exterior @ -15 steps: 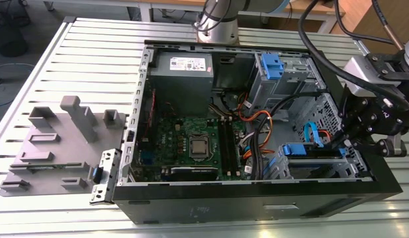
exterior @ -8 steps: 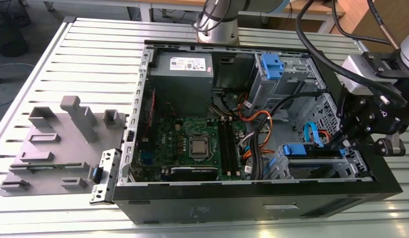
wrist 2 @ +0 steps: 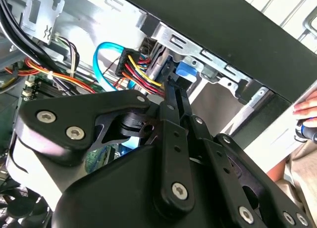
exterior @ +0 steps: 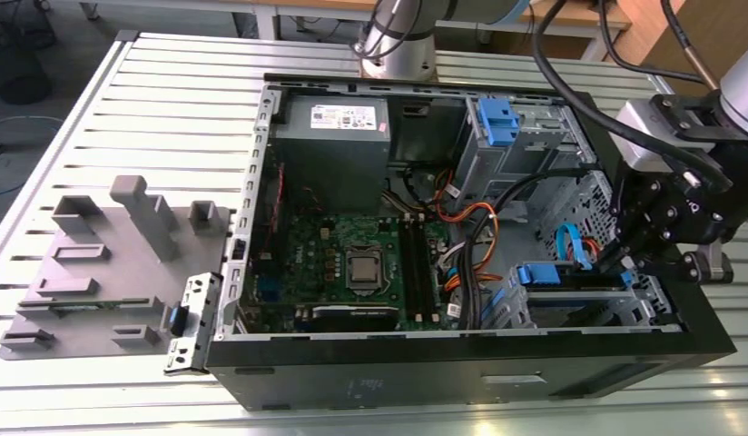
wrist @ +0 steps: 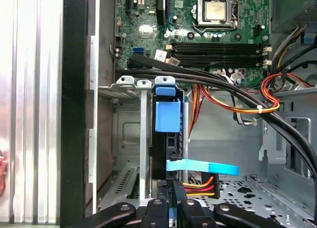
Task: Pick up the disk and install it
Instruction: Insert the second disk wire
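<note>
Nearest, found a black computer case [exterior: 471, 363] lying open on a slatted metal table [exterior: 144, 109]. Spotted the disk [exterior: 546, 274] in the case's near corner, toward the exterior view's right, standing on edge in a metal drive cage [exterior: 646, 300]. In the first wrist view, saw the disk [wrist: 167, 119] with its blue bracket facing the camera. Found the gripper [exterior: 628, 259] hanging just over that cage. In the second wrist view, saw the gripper [wrist 2: 174, 84] with its fingers [wrist 2: 171, 97] drawn narrow and their tips right at the disk's [wrist 2: 187, 72] end; could not tell whether clamped on it. Noted a light blue cable [wrist: 203, 166] just beside the disk. Farther in, saw a green circuit board [exterior: 349, 263] on the case floor. Saw a grey moulded holder [exterior: 108, 263] on the table, left of the case. Farthest, made out a grey power supply [exterior: 335, 127], a blue latch [exterior: 497, 118] right of it, and the arm's base [exterior: 398, 41] behind the case.
</note>
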You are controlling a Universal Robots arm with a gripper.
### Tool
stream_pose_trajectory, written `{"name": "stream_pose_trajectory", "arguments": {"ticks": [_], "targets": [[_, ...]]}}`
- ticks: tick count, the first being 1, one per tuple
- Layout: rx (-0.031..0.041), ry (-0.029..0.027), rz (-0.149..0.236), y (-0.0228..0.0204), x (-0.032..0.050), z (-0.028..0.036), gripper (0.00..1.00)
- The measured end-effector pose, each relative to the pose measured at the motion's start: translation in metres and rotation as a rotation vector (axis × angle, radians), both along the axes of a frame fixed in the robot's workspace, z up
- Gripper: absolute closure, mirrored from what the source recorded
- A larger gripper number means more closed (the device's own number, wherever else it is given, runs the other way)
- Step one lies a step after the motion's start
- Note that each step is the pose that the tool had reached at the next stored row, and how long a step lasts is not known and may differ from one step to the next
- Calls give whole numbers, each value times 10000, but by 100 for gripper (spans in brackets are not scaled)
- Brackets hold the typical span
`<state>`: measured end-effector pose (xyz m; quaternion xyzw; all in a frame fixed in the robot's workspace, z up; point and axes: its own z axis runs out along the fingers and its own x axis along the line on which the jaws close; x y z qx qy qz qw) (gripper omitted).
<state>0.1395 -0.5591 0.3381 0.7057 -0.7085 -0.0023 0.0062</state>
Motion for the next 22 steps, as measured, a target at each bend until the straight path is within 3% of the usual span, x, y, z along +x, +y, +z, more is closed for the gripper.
{"name": "stream_pose_trajectory", "arguments": {"ticks": [3, 8, 17, 19, 22], "targets": [[-31, -1, 0, 11, 0, -4, 84], [-227, 0, 0, 11, 0, -7, 84], [-249, 0, 1, 40, -1, -19, 84], [-287, -1, 1, 47, -2, -18, 84], [-405, 0, -1, 53, -3, -11, 84]]}}
